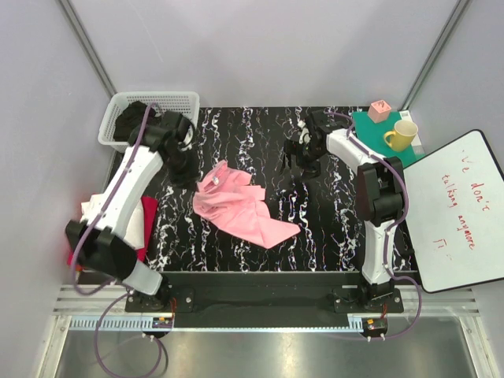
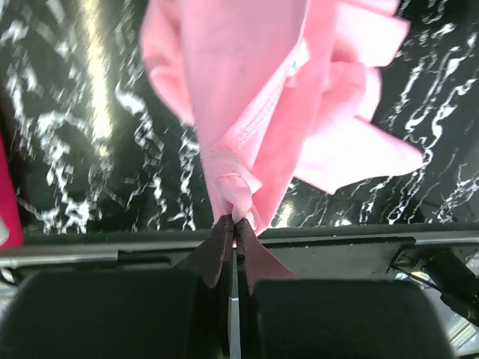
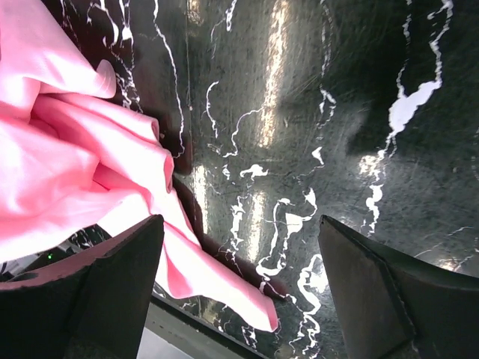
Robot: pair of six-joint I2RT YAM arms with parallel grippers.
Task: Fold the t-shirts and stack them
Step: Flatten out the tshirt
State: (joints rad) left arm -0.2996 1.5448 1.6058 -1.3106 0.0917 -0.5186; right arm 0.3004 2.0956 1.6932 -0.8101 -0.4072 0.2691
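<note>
The light pink cloth t-shirt (image 1: 236, 201) looked soft and matt, creased in loose folds, with a row of stitching along its hem. The black tabletop with white marble-like veins (image 1: 331, 213) was smooth and glossy, throwing back streaks of light. The white lattice basket (image 1: 150, 106) looked like hard plastic. The black fingers (image 3: 112, 284) of the right gripper (image 3: 239, 221) had a dull, matt finish.

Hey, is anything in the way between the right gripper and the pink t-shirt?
Nothing visible. Only bare marbled table lies between the open right gripper and the pink t-shirt, whose folds lie right beside it in the wrist view. The left gripper is shut on the shirt's edge.
</note>
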